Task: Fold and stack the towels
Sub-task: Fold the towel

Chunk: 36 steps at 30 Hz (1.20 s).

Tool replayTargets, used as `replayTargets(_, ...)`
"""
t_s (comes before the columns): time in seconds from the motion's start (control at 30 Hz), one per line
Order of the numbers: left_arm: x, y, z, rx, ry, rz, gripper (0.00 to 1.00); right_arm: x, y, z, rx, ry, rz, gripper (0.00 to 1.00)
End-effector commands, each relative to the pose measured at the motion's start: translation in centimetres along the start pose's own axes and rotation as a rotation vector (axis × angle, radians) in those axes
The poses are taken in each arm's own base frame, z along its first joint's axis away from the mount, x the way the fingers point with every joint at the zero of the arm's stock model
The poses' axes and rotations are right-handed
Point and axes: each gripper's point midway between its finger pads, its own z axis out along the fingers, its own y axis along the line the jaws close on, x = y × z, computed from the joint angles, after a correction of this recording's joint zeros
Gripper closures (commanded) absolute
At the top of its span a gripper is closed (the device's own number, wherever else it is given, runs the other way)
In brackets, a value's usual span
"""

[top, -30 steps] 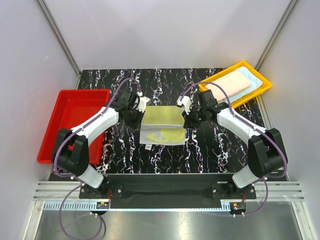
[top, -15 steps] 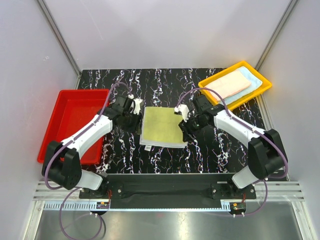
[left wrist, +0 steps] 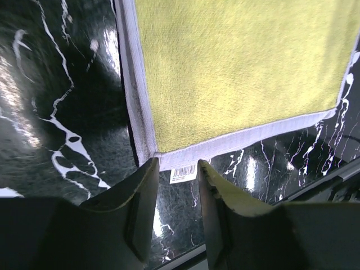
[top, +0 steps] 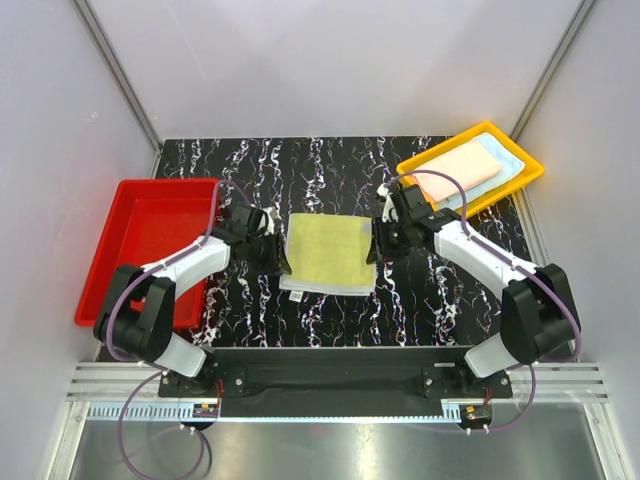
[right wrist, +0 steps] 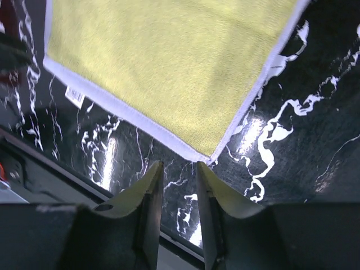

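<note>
A yellow-green towel (top: 328,252) with a white hem lies folded flat on the black marble table, between the two arms. My left gripper (top: 279,256) is at its left edge, open, jaws empty. In the left wrist view the gripper (left wrist: 177,169) hovers just short of the towel's (left wrist: 236,67) corner, by a barcode label (left wrist: 184,173). My right gripper (top: 373,247) is at the towel's right edge, open and empty. In the right wrist view it (right wrist: 179,169) sits just off the towel's (right wrist: 169,67) near corner. A peach-pink towel (top: 462,168) lies over a light blue towel (top: 503,160) in the yellow tray.
A red tray (top: 140,240) sits on the left, partly over the table's left edge, with nothing in it. The yellow tray (top: 478,131) stands at the back right corner. White walls enclose the table on three sides.
Both grippers held the towel's raised edge, laid it over into a fold and opened. They are still at the towel's left and right edges.
</note>
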Motion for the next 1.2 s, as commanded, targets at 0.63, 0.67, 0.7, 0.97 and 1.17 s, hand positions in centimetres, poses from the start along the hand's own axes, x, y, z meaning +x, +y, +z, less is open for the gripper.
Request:
replayTargets(0.63, 1.0, 2.2, 2.5, -0.059, -0.029, -0.100, 0.62, 4.2, -3.0, 6.0, -0.001, 0.025, 0.362, 0.72)
replayTargets(0.67, 0.8, 2.0, 2.6, -0.050, -0.035, -0.097, 0.62, 4.3, -3.0, 6.1, -0.005, 0.027, 0.364, 0.73)
replayTargets(0.7, 0.8, 2.0, 2.7, -0.048, -0.034, -0.098, 0.62, 4.4, -3.0, 6.2, -0.011, 0.026, 0.363, 0.74)
replayTargets(0.97, 0.8, 2.0, 3.0, -0.040, -0.030, -0.103, 0.74, 4.8, -3.2, 6.2, -0.003, 0.028, 0.356, 0.87)
replayTargets(1.17, 0.6, 1.5, 2.6, -0.030, -0.024, -0.099, 0.94, 5.0, -3.1, 6.3, -0.011, 0.041, 0.353, 0.89)
